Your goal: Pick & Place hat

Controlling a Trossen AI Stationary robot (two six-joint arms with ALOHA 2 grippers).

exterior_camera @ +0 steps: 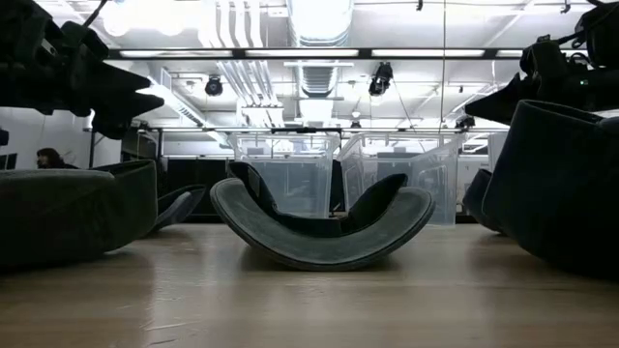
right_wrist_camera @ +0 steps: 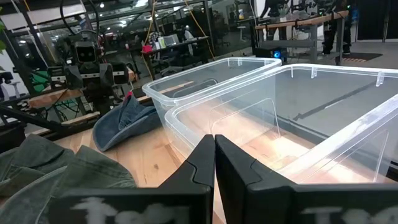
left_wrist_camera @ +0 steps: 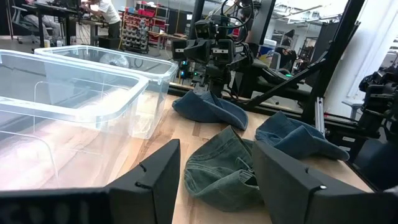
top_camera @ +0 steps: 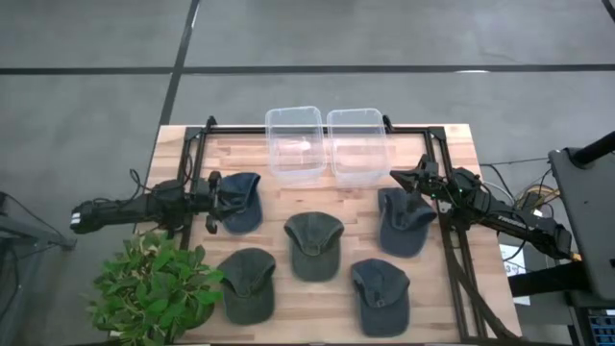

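Note:
Several denim hats lie flat on the wooden table. My left gripper (top_camera: 211, 202) (left_wrist_camera: 217, 180) is open and hovers over the left edge of the blue left hat (top_camera: 242, 202) (right_wrist_camera: 124, 121). The hat itself is hidden in the left wrist view. My right gripper (top_camera: 398, 179) (right_wrist_camera: 214, 158) is shut and empty, raised above the far edge of the right hat (top_camera: 404, 223) (left_wrist_camera: 208, 109). A green hat (top_camera: 313, 245) (left_wrist_camera: 224, 168) lies at the centre. Two more hats (top_camera: 250, 284) (top_camera: 380, 296) rest toward the near edge.
Two clear plastic bins (top_camera: 294, 144) (top_camera: 357, 144) stand side by side at the table's far edge, between the arms. A potted plant (top_camera: 159, 284) sits at the near left corner. A black frame (top_camera: 452, 250) runs along the right side. Bare wood shows between the hats.

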